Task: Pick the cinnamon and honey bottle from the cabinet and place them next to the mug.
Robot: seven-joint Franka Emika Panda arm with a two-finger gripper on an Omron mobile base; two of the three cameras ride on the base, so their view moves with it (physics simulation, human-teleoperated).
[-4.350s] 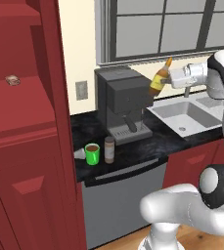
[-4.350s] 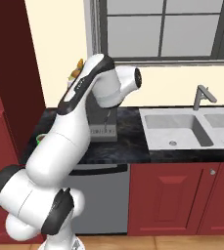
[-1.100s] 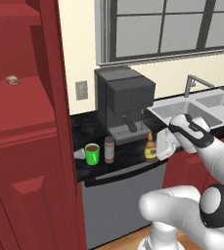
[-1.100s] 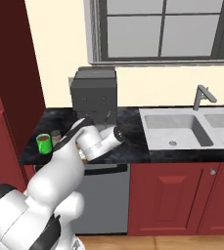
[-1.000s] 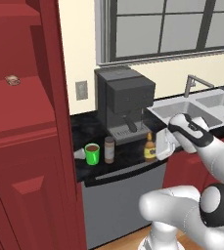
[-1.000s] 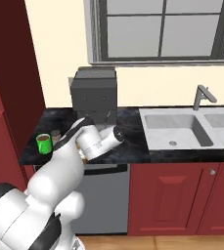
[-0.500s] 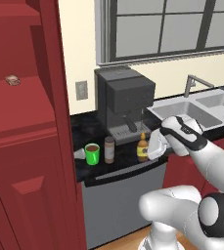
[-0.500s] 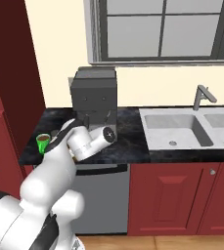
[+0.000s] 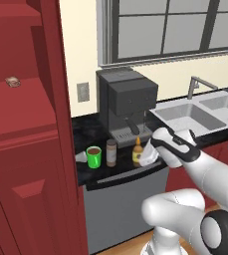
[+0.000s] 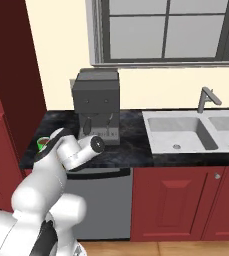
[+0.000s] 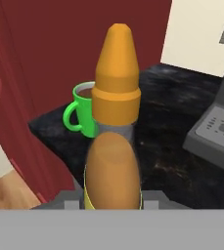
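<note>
In the hand view the honey bottle [image 11: 114, 122], amber with a pointed orange cap, stands upright between my fingers. My gripper [image 9: 145, 155] is shut on the honey bottle [image 9: 137, 151], low over the black counter in front of the coffee machine. To the bottle's left stands the brown cinnamon [image 9: 111, 153] jar. The green mug [image 9: 93, 157] is just left of the jar. The mug [image 11: 84, 114] also appears behind the bottle, and the mug [image 10: 42, 144] peeks out behind my arm. The dark red cabinet [image 9: 26, 149] rises at the left, its door open.
A black coffee machine [image 9: 128, 107] stands behind the bottle, close to my hand. A steel sink [image 9: 200, 112] with a faucet lies to the right. A small pinkish-brown lump [image 9: 12, 81] rests on the cabinet shelf. The counter's front edge [image 9: 125, 172] is just below the bottle.
My gripper has come down from near the window and carried the honey bottle leftward along the counter, closing the gap to the cinnamon jar. The mug and jar have not moved.
</note>
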